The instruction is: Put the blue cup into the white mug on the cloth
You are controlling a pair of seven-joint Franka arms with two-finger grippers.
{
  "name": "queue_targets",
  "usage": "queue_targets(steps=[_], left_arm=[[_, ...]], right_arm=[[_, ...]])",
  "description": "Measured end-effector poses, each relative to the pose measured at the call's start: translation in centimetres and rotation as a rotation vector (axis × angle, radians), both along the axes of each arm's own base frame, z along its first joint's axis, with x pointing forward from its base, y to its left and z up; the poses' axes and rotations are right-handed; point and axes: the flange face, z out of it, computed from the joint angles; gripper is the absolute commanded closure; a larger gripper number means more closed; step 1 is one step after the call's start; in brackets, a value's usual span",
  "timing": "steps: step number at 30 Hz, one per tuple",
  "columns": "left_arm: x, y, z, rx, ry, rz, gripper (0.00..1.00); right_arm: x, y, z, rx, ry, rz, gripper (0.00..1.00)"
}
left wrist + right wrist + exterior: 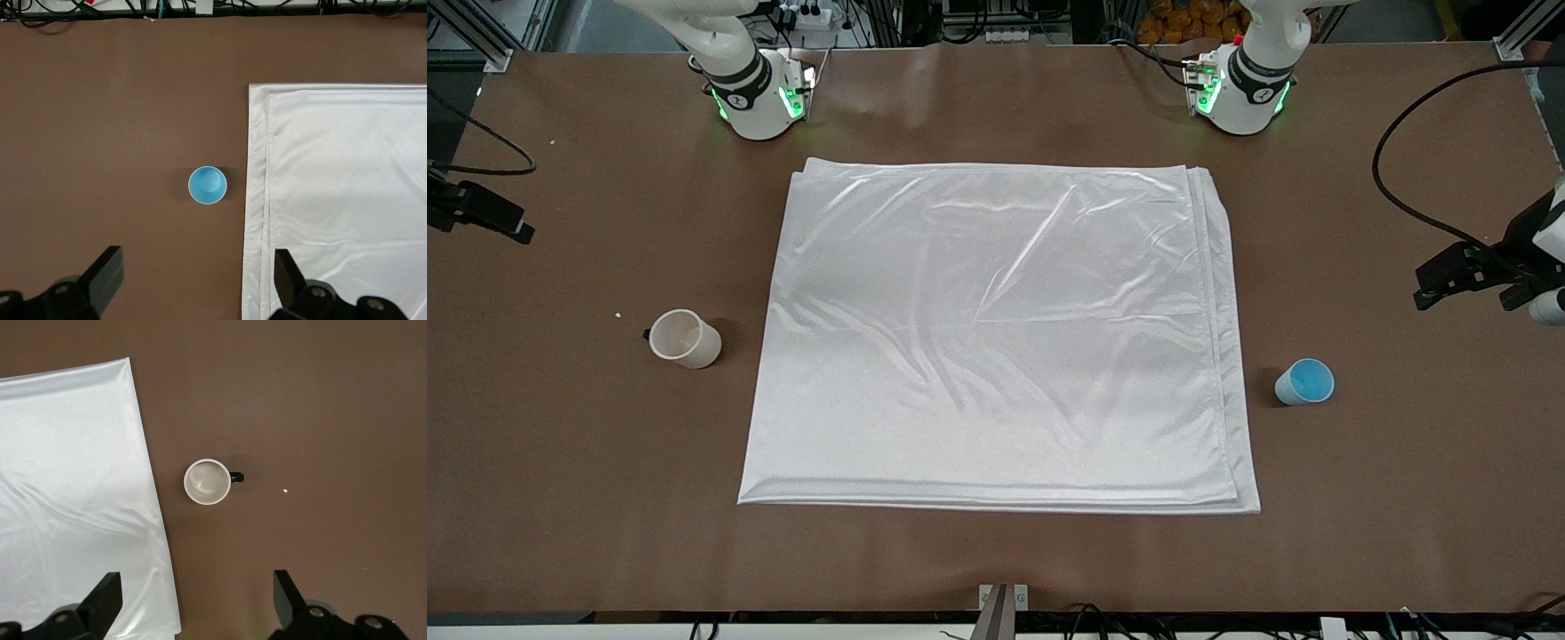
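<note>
1 blue cup (1304, 382), 1 white mug (684, 339), 1 cloth (1000, 338), 2 grippers. Cup upright on bare table just off cloth edge, left-arm end; mug upright on table off cloth, right-arm end, slightly farther from front cam. Left gripper (193, 283) high over cup, fingers wide apart, empty. Right gripper (193, 603) same over mug. Right wrist cam shows mug handle (236, 477) clearly + a white crumb (285, 491).

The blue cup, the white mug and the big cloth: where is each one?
blue cup (1304, 382): front view, on its blue inside.
white mug (684, 339): front view, on its pale inside.
cloth (996, 338): front view, on its middle.
</note>
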Motion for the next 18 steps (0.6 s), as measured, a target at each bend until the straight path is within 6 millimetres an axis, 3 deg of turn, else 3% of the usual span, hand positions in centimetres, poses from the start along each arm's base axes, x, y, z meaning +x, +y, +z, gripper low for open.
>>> queue_targets(steps=[18], left_arm=[[-0.06,-0.10,-0.78,0.001,0.024,-0.002,0.00]], right_arm=[[0.00,-0.14,-0.47,0.001,0.008,-0.002,0.00]])
